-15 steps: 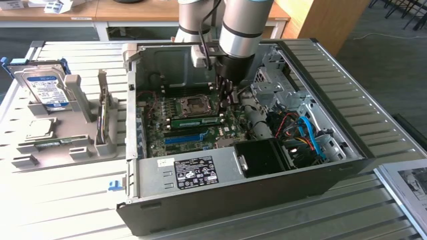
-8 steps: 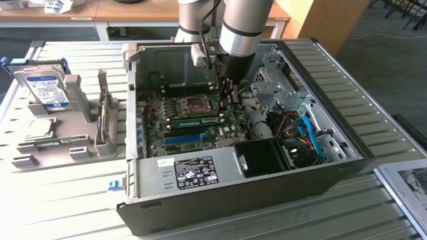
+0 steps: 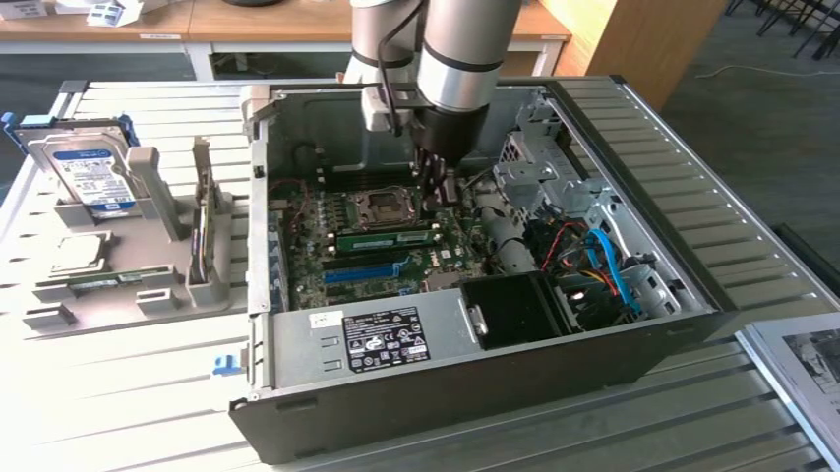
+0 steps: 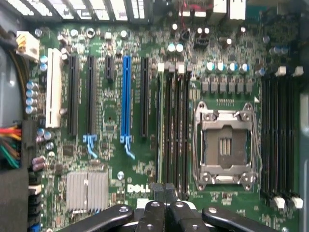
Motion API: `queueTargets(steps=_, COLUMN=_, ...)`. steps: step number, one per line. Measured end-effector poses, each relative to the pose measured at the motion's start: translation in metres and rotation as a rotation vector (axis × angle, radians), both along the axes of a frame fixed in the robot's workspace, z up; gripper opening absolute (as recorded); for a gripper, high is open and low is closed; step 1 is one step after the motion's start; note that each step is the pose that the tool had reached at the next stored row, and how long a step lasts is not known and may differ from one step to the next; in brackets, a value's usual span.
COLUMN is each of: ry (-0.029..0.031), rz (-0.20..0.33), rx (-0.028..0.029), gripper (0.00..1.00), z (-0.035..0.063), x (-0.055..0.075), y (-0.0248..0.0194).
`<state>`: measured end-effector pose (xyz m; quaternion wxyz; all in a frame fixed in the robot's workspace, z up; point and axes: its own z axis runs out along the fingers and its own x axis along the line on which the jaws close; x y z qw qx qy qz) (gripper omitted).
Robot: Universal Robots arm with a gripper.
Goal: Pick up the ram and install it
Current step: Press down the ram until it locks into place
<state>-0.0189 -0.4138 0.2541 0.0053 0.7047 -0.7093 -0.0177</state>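
A long green ram stick [image 3: 388, 239] lies along the memory slots of the motherboard [image 3: 393, 265] inside the open computer case [image 3: 683, 295], just below the empty processor socket [image 3: 385, 206]. My gripper [image 3: 444, 200] reaches down into the case and hangs just above that stick's end on the exterior view's right. In the wrist view the black fingertips [image 4: 155, 189] are pressed together and my gripper [image 4: 164, 191] sits over the end of the dark memory slots [image 4: 173, 130], beside the socket [image 4: 225, 145]. Nothing shows between the fingers.
A grey holder [image 3: 164, 211] to the exterior view's left of the case carries a hard drive [image 3: 90, 177] and a square silver chip [image 3: 79, 253]. Drive cages [image 3: 545, 167], coloured cables [image 3: 597, 261] and the power supply [image 3: 393, 334] crowd the case around the board.
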Motion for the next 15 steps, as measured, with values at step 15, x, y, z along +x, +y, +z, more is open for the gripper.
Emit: queueTargets(steps=15, ry=-0.0011, rz=0.000, rx=0.0001, gripper=0.10, z=0.0000, x=-0.041, y=0.0000)
